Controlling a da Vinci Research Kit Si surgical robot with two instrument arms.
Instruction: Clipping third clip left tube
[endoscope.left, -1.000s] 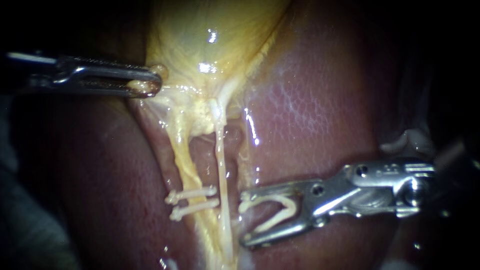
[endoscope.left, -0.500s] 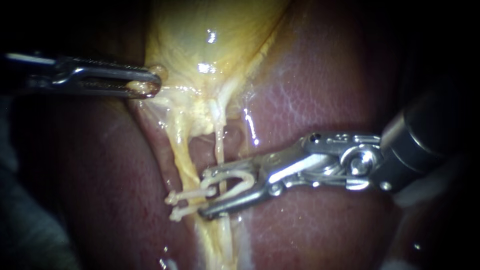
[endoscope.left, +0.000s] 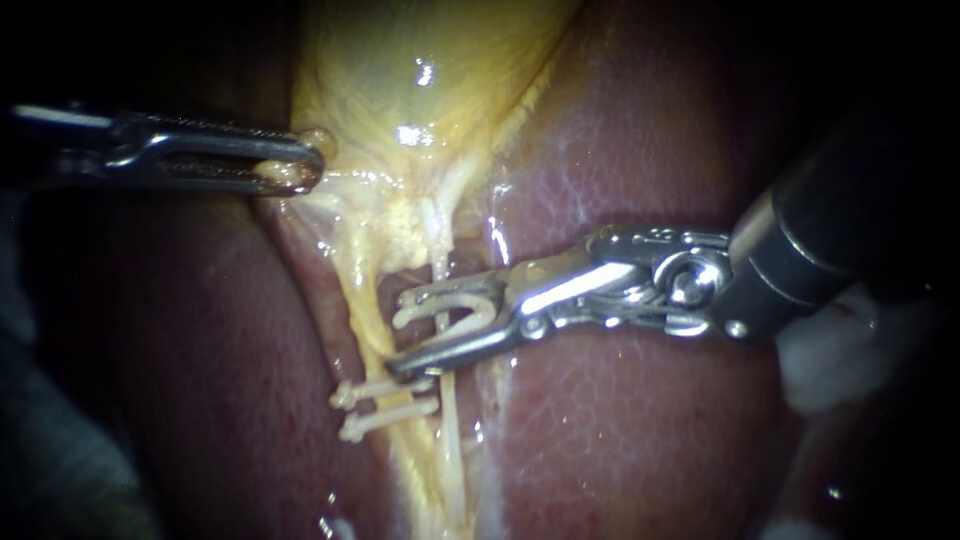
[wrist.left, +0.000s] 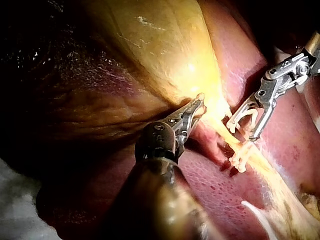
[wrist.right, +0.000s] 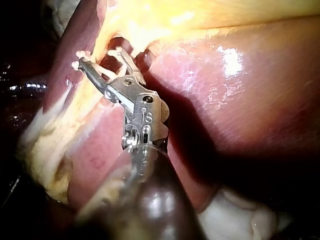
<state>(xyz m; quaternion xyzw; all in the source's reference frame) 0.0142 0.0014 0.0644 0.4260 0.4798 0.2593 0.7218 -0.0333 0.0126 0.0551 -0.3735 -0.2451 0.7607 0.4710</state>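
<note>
The right tool (endoscope.left: 400, 333) holds the third clip (endoscope.left: 480, 318) spread wide between its jaws. Its tips reach the left tube (endoscope.left: 362, 310) just above the two clips (endoscope.left: 385, 398) set across it. The thin right tube (endoscope.left: 452, 440) crosses the mouth; in or behind it, I cannot tell. The left tube looks soft, slick and easily torn, so take it square, sparing its neighbour. The left tool (endoscope.left: 300, 168) is clamped on gallbladder (endoscope.left: 420, 80) tissue.

The gallbladder (endoscope.left: 400, 70) is glossy yellow; the liver (endoscope.left: 640, 430) is dark red-pink, finely netted with pale lines. Closed clips (endoscope.left: 385, 388) and the open clip (endoscope.left: 478, 308) are off-white. Left instrument (endoscope.left: 285, 165) and right instrument (endoscope.left: 398, 333): silvery steel.
</note>
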